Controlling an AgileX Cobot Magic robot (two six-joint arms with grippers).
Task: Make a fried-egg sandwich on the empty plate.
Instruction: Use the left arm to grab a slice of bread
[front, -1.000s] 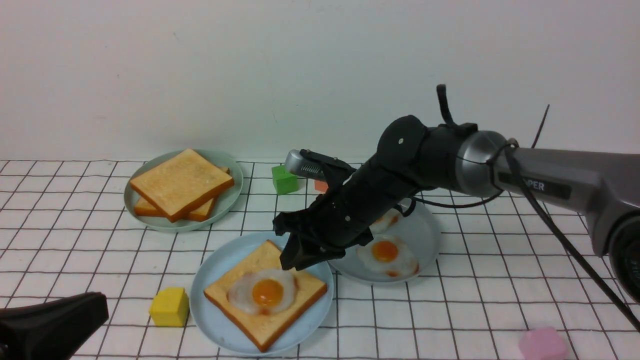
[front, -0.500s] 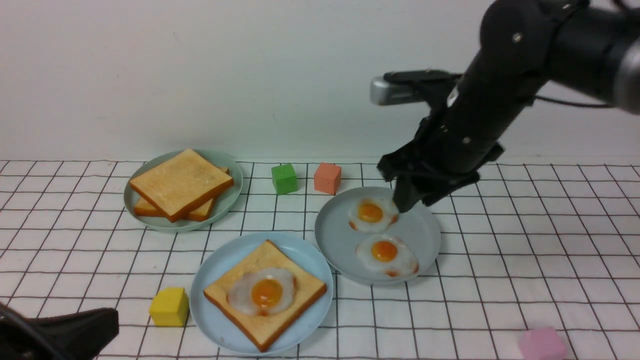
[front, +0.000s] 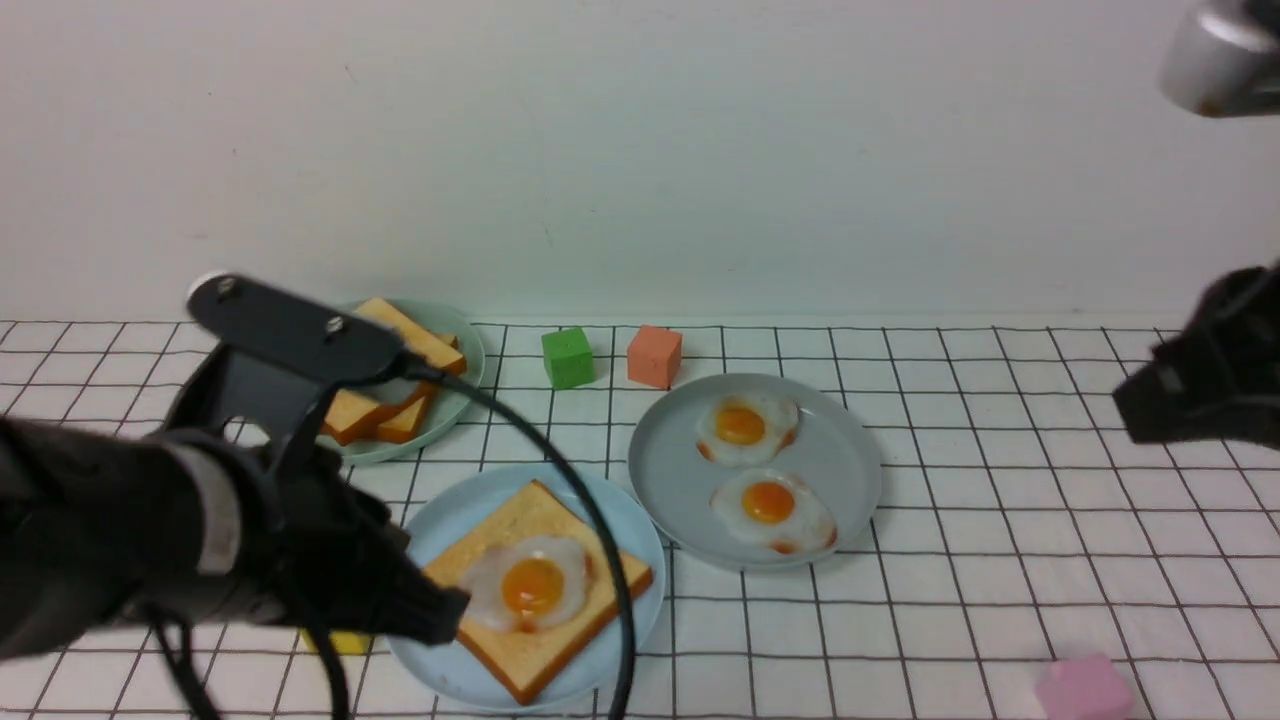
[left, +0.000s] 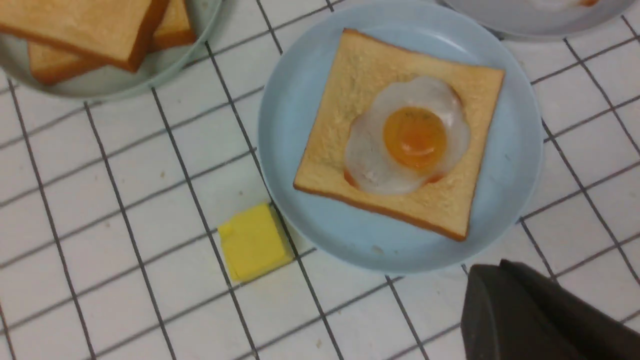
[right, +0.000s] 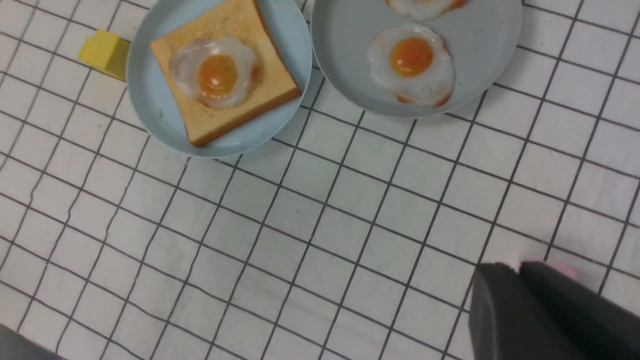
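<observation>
While egg rests on toast, left end effector and right end effector are far apart.

- A toast slice lies on the near plate, an egg on top; a block sits just left;
- a second plate, just right, holds two eggs;
- a third plate, behind left, holds stacked toast.
</observation>
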